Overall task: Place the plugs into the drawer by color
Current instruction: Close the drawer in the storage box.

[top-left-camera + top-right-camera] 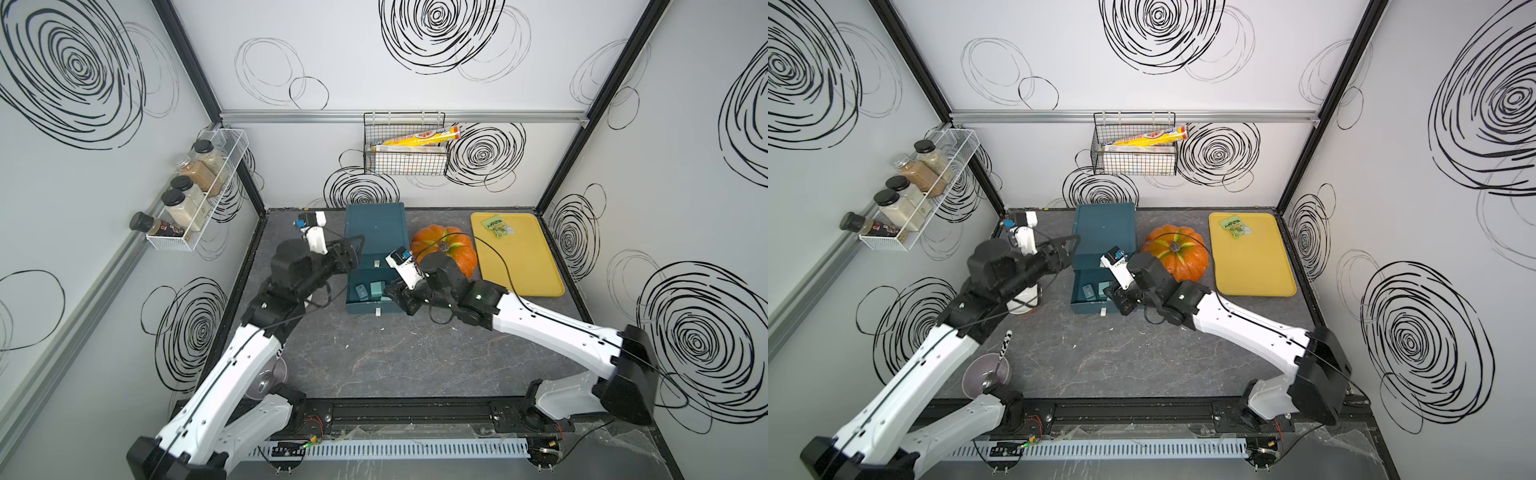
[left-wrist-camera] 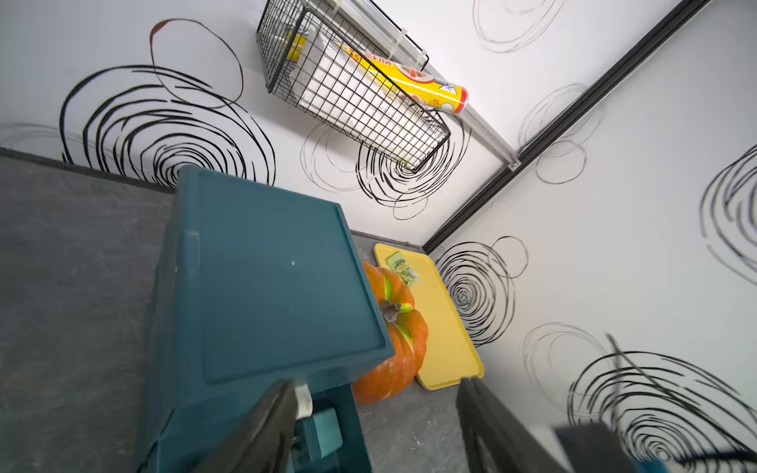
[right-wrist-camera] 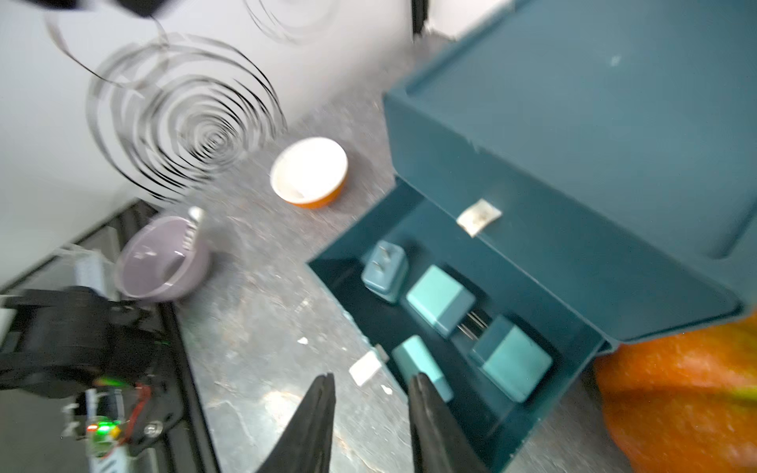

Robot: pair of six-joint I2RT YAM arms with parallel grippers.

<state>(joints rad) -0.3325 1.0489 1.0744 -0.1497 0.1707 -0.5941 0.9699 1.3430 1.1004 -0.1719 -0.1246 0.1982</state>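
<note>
The dark teal chest point(image 1: 376, 232) point(image 1: 1104, 232) stands at the back of the table in both top views. Its bottom drawer point(image 1: 365, 308) point(image 3: 528, 422) is pulled out, and several light teal plugs point(image 3: 438, 299) point(image 1: 377, 287) lie inside it. My right gripper point(image 3: 370, 381) point(image 1: 391, 291) hovers over the drawer's front right corner. Its jaws are narrowly open and empty, near the white pull tab point(image 3: 364, 368). My left gripper point(image 2: 377, 387) point(image 1: 358, 246) is wide open at the chest's upper front left. Both fingers are in the air, above and left of an upper drawer's white tab point(image 2: 304, 395).
An orange pumpkin point(image 1: 444, 249) sits right of the chest, touching it. Beyond it lies a yellow tray point(image 1: 523, 266) with a green packet point(image 1: 496, 226). A white-and-orange bowl point(image 3: 309, 172) and a purple bowl with a spoon point(image 3: 159, 262) stand left of the drawer.
</note>
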